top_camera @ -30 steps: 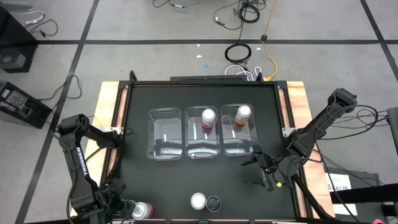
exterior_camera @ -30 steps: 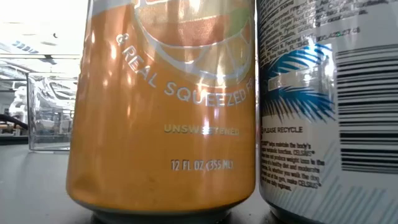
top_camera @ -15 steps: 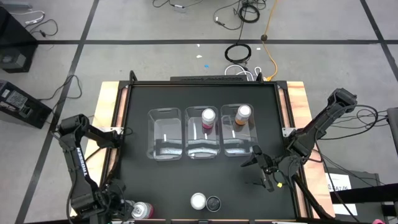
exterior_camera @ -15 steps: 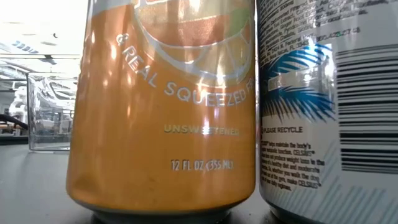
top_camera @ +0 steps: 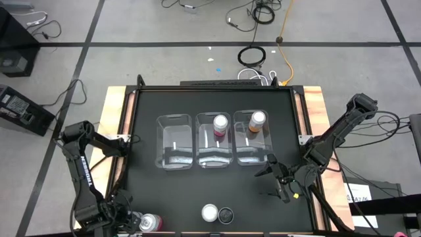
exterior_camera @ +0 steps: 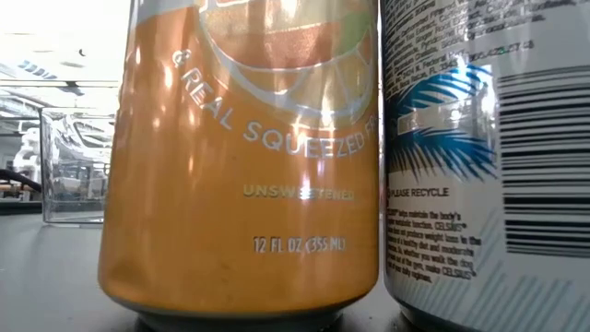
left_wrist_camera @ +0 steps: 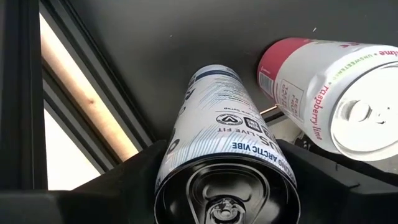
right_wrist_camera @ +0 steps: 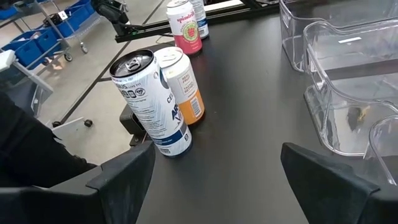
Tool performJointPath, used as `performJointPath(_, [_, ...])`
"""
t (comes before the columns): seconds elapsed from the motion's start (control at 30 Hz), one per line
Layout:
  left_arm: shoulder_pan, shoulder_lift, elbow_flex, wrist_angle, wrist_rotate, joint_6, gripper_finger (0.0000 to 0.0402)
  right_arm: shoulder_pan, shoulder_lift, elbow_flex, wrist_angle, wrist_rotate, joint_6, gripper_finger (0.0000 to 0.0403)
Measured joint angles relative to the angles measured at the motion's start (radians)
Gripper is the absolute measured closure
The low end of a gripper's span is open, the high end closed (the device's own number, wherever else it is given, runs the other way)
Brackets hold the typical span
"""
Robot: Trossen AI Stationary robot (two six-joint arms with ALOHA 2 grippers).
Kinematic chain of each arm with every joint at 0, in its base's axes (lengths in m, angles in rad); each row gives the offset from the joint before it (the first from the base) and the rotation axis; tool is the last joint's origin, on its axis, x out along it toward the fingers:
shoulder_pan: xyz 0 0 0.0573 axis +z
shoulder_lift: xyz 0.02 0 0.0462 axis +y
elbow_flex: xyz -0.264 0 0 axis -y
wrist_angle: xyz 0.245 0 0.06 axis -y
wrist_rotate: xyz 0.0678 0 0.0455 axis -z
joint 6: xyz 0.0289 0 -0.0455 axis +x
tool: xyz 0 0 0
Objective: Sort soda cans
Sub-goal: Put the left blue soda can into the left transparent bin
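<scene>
Two cans are sorted: a pink can (top_camera: 220,123) in the middle bin (top_camera: 214,159) and an orange can (top_camera: 258,120) in the right bin (top_camera: 250,158). The left claw (left_wrist_camera: 224,180) is around a white-and-blue can (left_wrist_camera: 227,155) at the bench's (top_camera: 171,99) near-left corner beside another pink can (left_wrist_camera: 329,87), though whether it grips cannot be told. The right claw (right_wrist_camera: 214,180) waits with fingers apart; an orange can (top_camera: 210,212) and a white-and-blue can (top_camera: 226,214) stand unsorted at the near edge.

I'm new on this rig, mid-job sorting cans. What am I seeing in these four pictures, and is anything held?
Two robot arms work at a black table. One picture looks straight down, one sits at table height close behind two cans, and one rides on each wrist. Three clear bins stand mid-table: one pink can is in the middle bin and one orange can in the right. A front orange can and front white-and-blue can stand at the near edge. The left gripper is at another white-and-blue can, beside a second pink can; a grip isn't clear. The right gripper is open and empty.
</scene>
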Motion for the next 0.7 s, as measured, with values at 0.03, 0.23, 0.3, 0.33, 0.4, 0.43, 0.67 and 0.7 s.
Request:
performJointPath(0.03, [0.0, 0.0, 0.0, 0.0, 0.003, 0.0, 0.0117, 0.0, 0.0, 0.0, 0.0, 0.0, -0.002, 0.0062])
performJointPath(0.23, [0.0, -0.03, -0.002, -0.025, 0.034, 0.001, 0.0116, 0.0, 0.0, 0.0, 0.0, 0.0, -0.008, 0.0062])
performJointPath(0.3, [0.0, -0.061, -0.002, -0.056, 0.038, 0.0, 0.0116, 0.0, 0.0, 0.0, 0.0, 0.0, -0.009, 0.0062])
performJointPath(0.33, [0.0, -0.076, -0.002, -0.077, 0.038, -0.001, 0.0116, 0.0, 0.0, 0.0, 0.0, 0.0, -0.01, 0.0062])
performJointPath(0.4, [0.0, -0.112, -0.002, -0.126, 0.038, -0.007, 0.0116, 0.0, 0.0, 0.0, 0.0, 0.0, -0.011, 0.0062])
performJointPath(0.43, [0.0, -0.132, -0.002, -0.156, 0.037, -0.008, 0.0116, 0.0, 0.0, 0.0, 0.0, 0.0, -0.011, 0.0062])
performJointPath(0.67, [0.051, -0.276, -0.002, -0.352, 0.02, 0.015, 0.0116, 0.0, 0.0, 0.0, 0.006, 0.0, -0.011, 0.0062])
performJointPath(0.7, [0.063, -0.298, -0.002, -0.379, 0.005, 0.024, 0.0116, 0.0, 0.0, 0.0, 0.006, 0.0, -0.011, 0.0062])
